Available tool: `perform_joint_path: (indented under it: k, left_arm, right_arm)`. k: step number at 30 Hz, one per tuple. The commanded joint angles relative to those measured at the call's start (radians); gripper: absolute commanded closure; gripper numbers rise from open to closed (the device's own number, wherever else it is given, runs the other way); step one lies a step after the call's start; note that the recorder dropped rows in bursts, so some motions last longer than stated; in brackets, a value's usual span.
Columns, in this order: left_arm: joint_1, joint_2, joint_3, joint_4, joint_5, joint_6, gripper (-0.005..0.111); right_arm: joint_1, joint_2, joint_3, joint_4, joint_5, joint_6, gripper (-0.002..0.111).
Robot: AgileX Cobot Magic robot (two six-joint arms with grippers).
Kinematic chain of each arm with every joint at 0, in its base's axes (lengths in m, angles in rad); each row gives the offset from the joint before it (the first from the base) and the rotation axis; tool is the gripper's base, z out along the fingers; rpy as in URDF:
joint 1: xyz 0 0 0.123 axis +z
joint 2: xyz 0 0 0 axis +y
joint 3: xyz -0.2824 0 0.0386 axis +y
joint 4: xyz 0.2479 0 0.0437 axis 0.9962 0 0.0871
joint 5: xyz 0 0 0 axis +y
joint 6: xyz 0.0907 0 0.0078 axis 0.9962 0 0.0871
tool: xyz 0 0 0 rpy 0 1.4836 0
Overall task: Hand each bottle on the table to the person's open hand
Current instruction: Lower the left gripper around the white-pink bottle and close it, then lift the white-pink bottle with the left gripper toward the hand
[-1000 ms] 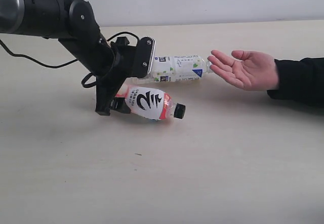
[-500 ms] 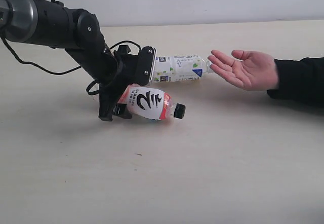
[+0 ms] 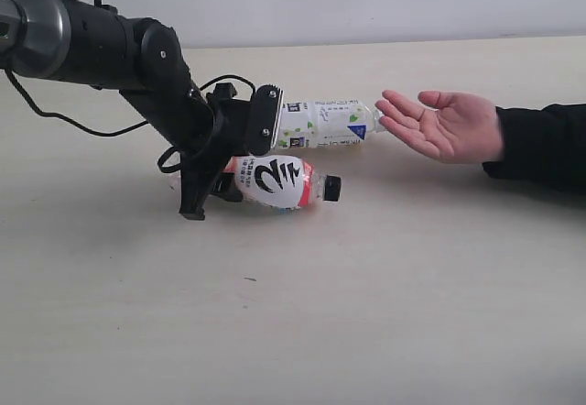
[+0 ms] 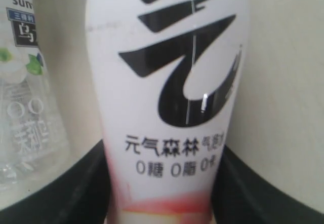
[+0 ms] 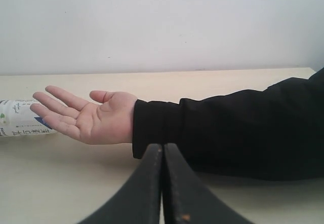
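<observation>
- Left claw (image 3: pixel 227 183) clamps the base of the pink-white bottle (image 3: pixel 279 182), which is held on its side with its black cap toward the counter's (image 3: pixel 385 313) right edge. The white-green bottle (image 3: pixel 325 124) lies nearer the far edge, its tip just beside the open hand (image 3: pixel 449 125).
- Left wrist: dark fingers (image 4: pixel 253 193) flank the pink-white bottle.
- Right wrist: the right claw (image 5: pixel 162 183) is pressed closed and empty — low before the black sleeve (image 5: pixel 228 127).

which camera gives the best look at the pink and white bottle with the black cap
The exterior view: nearly the whole pink-white bottle shows there, turned sideways, black cap included. The left wrist view shows only its label, close up, cap out of frame. The right wrist view does not show it.
</observation>
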Motion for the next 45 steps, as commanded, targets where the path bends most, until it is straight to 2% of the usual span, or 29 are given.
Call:
perform_joint_path:
  k: [1, 11, 20, 25, 31, 35, 39, 41, 42, 43, 44, 45]
  left_arm:
    - [0.003, -0.002, -0.003, -0.006, 0.056, 0.004, 0.106]
    - [0.003, -0.081, -0.003, -0.017, 0.172, -0.011, 0.107]
    - [-0.001, -0.217, -0.003, -0.021, 0.278, -0.231, 0.107]
    - [-0.045, -0.301, -0.003, -0.019, 0.296, -0.458, 0.107]
    - [-0.119, -0.355, -0.008, -0.074, 0.256, -0.881, 0.107]
    - [-0.146, -0.355, -0.045, -0.163, 0.246, -1.12, 0.107]
    - [-0.148, -0.355, -0.064, -0.344, 0.184, -1.155, 0.107]
    - [-0.148, -0.355, -0.064, -0.493, 0.129, -1.152, 0.107]
    - [-0.148, -0.355, -0.064, -0.647, 0.073, -1.148, 0.107]
    - [-0.148, -0.355, -0.064, -0.717, 0.049, -1.146, 0.107]
    - [-0.148, -0.353, -0.064, -0.829, -0.033, -1.146, 0.107]
    - [-0.148, -0.353, -0.064, -0.864, -0.063, -1.146, 0.107]
  right_arm:
    - [-0.005, -0.005, 0.004, -0.004, -0.005, -0.001, 0.108]
    - [-0.005, -0.005, 0.004, -0.004, -0.005, -0.001, 0.108]
    - [-0.005, -0.005, 0.004, -0.004, -0.005, -0.001, 0.108]
    - [-0.005, -0.005, 0.004, -0.004, -0.005, -0.001, 0.108]
    - [-0.005, -0.005, 0.004, -0.004, -0.005, -0.001, 0.108]
    - [-0.005, -0.005, 0.004, -0.004, -0.005, -0.001, 0.108]
    - [-0.005, -0.005, 0.004, -0.004, -0.005, -0.001, 0.108]
    - [-0.005, -0.005, 0.004, -0.004, -0.005, -0.001, 0.108]
    - [-0.005, -0.005, 0.004, -0.004, -0.005, -0.001, 0.108]
    - [-0.005, -0.005, 0.004, -0.004, -0.005, -0.001, 0.108]
    - [-0.005, -0.005, 0.004, -0.004, -0.005, -0.001, 0.108]
    - [-0.005, -0.005, 0.004, -0.004, -0.005, -0.001, 0.108]
